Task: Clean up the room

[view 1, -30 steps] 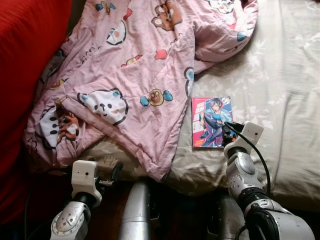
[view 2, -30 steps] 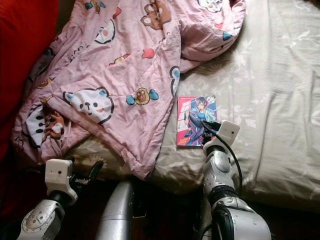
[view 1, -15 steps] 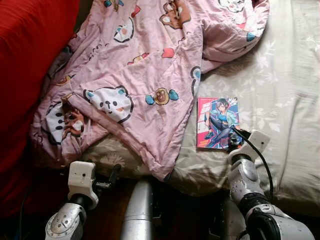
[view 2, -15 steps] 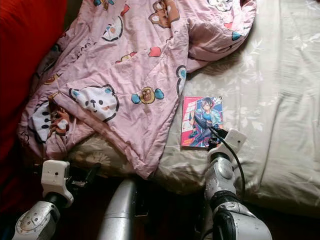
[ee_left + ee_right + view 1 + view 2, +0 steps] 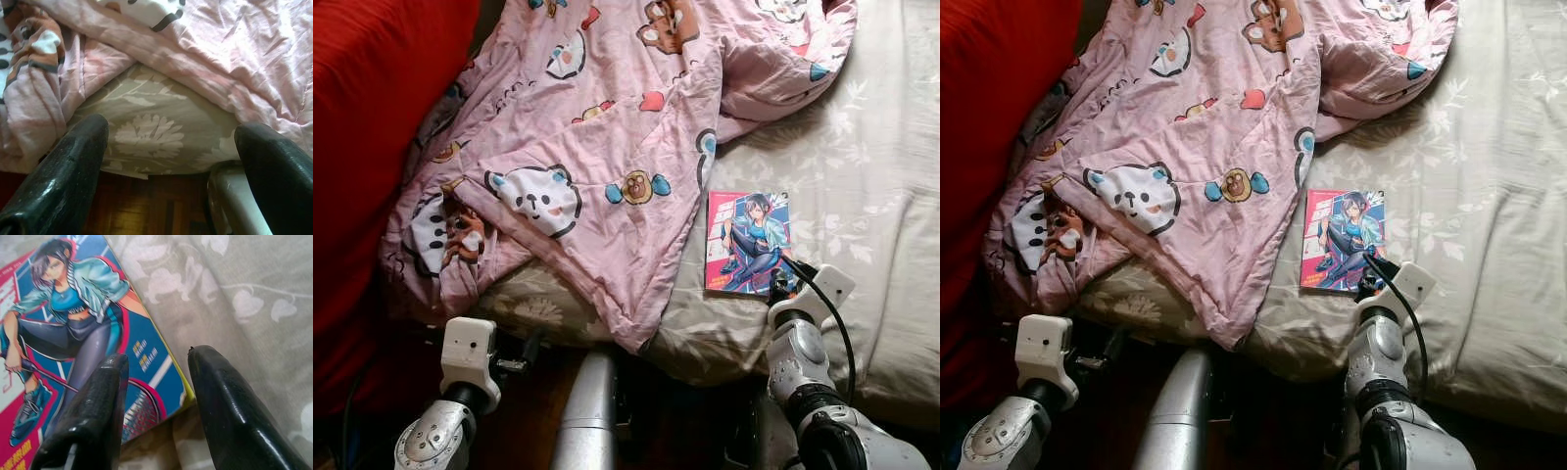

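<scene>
A comic book (image 5: 747, 243) with a pink and blue cover lies flat on the beige floral bed sheet (image 5: 862, 147). My right gripper (image 5: 159, 357) is open at the book's near right corner, its black fingers (image 5: 93, 406) either side of that corner and just above it. In the left eye view the right gripper (image 5: 780, 285) reaches over the bed's near edge. My left gripper (image 5: 173, 129) is open and empty, low in front of the bed's edge, facing the sheet under a rumpled pink cartoon blanket (image 5: 607, 127).
The pink blanket covers the left and middle of the bed and hangs over its near edge. A red surface (image 5: 372, 117) rises along the left. Wooden floor (image 5: 146, 215) lies below the bed. A silver part of my body (image 5: 587, 411) is at the bottom centre.
The camera has shifted, so the whole scene sits further right. My right gripper has drawn back a little, from over the book's lower part to its near corner. The left arm hangs at about the same height.
</scene>
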You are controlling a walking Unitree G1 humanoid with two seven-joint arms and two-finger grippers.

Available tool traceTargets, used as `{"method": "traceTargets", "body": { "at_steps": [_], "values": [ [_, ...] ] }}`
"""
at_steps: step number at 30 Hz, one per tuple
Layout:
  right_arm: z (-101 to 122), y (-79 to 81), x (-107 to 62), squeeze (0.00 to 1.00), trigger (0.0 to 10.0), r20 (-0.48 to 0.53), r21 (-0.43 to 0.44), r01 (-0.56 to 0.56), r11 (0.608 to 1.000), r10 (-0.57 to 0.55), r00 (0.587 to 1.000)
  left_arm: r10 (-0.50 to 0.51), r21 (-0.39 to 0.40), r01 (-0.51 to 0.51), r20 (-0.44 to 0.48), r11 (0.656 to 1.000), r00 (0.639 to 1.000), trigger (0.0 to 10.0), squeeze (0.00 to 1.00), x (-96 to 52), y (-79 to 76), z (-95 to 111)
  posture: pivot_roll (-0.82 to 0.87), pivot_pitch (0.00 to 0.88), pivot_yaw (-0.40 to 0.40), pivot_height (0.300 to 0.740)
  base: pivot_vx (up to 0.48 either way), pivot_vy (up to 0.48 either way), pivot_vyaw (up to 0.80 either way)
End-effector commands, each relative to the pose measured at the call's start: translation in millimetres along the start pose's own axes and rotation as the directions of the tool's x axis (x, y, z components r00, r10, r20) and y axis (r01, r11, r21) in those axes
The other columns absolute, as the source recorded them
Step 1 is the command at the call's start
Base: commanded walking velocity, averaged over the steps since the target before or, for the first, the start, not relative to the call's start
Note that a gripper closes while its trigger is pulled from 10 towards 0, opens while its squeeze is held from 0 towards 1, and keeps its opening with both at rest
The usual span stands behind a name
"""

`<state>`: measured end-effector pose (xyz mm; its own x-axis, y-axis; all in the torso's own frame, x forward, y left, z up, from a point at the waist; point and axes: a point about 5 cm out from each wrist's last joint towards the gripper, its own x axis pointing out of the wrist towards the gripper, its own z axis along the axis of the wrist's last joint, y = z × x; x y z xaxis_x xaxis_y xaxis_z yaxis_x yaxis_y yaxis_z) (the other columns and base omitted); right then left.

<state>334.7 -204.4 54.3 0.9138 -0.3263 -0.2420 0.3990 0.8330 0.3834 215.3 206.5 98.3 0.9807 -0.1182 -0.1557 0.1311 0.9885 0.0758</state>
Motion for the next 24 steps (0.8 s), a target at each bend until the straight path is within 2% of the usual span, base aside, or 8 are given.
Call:
{"method": "traceTargets", "body": {
  "at_steps": [1, 12, 19, 24],
  "values": [
    [-18, -6.9, -7.1, 0.00, 10.0, -0.065, 0.017, 0.029, 0.999, -0.028, 0.998, 0.023, 0.000, -0.023, -0.027, 1.000, 0.999, 10.0, 0.00, -8.5, 7.8, -3, 0.25, 0.435, 0.239, 0.621, 0.000, 0.000, 0.00],
    [-23, -7.6, -8.7, 0.00, 10.0, -0.096, 0.047, 0.022, 0.999, -0.018, 0.995, 0.022, 0.006, -0.022, -0.035, 1.000, 0.999, 10.0, 0.00, -10.5, 8.6, -2, 0.26, 0.443, 0.246, 0.621, 0.000, 0.000, 0.00],
    [-24, -2.2, -8.2, 0.00, 10.0, -0.108, 0.050, -0.010, 0.999, 0.016, 0.994, 0.021, 0.003, -0.021, -0.034, 1.000, 0.999, 10.0, 0.00, -10.4, 8.2, -1, 0.26, 0.444, 0.247, 0.621, 0.000, 0.000, 0.00],
    [-17, 4.3, -5.5, 0.00, 10.0, -0.075, 0.054, -0.044, 0.998, 0.048, 0.996, 0.021, -0.001, -0.021, -0.034, 1.000, 0.999, 10.0, 0.00, -8.9, 7.6, -1, 0.26, 0.442, 0.242, 0.621, 0.000, 0.000, 0.00]
  ]
}}
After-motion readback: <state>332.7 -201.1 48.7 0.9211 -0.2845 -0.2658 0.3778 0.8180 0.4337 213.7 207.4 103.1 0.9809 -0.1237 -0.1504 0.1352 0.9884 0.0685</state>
